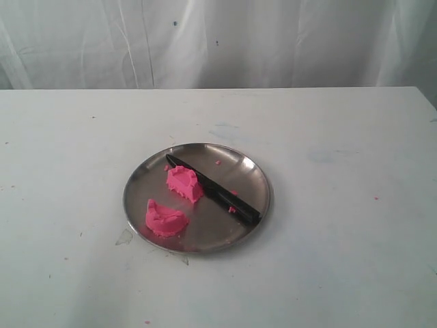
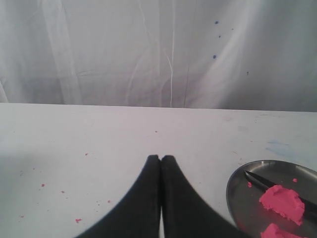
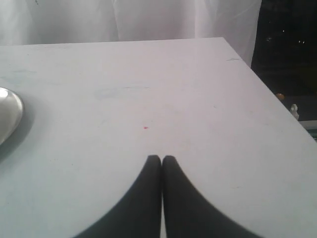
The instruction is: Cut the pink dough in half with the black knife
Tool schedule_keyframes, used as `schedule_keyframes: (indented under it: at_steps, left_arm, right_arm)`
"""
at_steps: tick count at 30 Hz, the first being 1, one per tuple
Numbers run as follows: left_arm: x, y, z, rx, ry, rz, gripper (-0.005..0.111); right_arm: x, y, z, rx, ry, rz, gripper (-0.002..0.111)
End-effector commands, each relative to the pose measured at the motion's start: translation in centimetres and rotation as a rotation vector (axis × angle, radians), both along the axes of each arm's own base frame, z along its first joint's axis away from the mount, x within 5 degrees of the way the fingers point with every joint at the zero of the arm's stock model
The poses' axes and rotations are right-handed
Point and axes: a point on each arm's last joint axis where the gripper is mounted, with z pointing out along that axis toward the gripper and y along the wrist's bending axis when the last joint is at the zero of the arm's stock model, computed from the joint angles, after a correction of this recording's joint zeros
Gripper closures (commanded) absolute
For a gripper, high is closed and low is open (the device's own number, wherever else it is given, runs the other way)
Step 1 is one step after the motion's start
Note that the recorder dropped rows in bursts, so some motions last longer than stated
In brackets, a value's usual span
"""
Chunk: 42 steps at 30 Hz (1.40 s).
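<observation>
The pink dough lies as two chunks on a round steel plate (image 1: 252, 174): one chunk (image 1: 183, 183) near the plate's middle, the other (image 1: 164, 219) at its front left. The black knife (image 1: 217, 193) rests on the plate, running from back left to front right just behind the middle chunk. In the left wrist view the plate (image 2: 240, 193), the knife tip (image 2: 252, 177) and a dough chunk (image 2: 282, 202) show off to one side. My left gripper (image 2: 161, 157) is shut and empty over bare table. My right gripper (image 3: 161, 157) is shut and empty, away from the plate (image 3: 10, 114).
Tiny pink crumbs dot the plate (image 1: 232, 208) and the white table (image 2: 78, 220). A white curtain (image 1: 218, 41) hangs behind the table. The table's right edge (image 3: 270, 91) drops off to a dark area. Neither arm appears in the exterior view.
</observation>
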Motion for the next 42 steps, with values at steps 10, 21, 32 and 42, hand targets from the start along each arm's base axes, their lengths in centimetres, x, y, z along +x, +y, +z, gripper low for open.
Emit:
schedule_keyframes:
  at_steps: [10,21,32,42]
  left_arm:
    - [0.0,0.0,0.0,-0.007,-0.001,-0.002,0.107]
    - [-1.1,0.8,-12.4,0.033,0.096,0.087,0.107]
    - [-1.8,0.1,-14.6,-0.018,0.352,0.019,0.107]
    - [-1.8,0.1,-14.6,-0.018,0.352,0.019,0.107]
  right_arm:
    - [0.0,0.0,0.0,0.005,-0.001,0.003,0.108]
    - [0.0,0.0,0.0,0.005,-0.001,0.003,0.108]
    - [0.0,0.1,0.0,0.008,-0.001,0.003,0.108]
    - [0.0,0.1,0.0,0.008,-0.001,0.014,0.108]
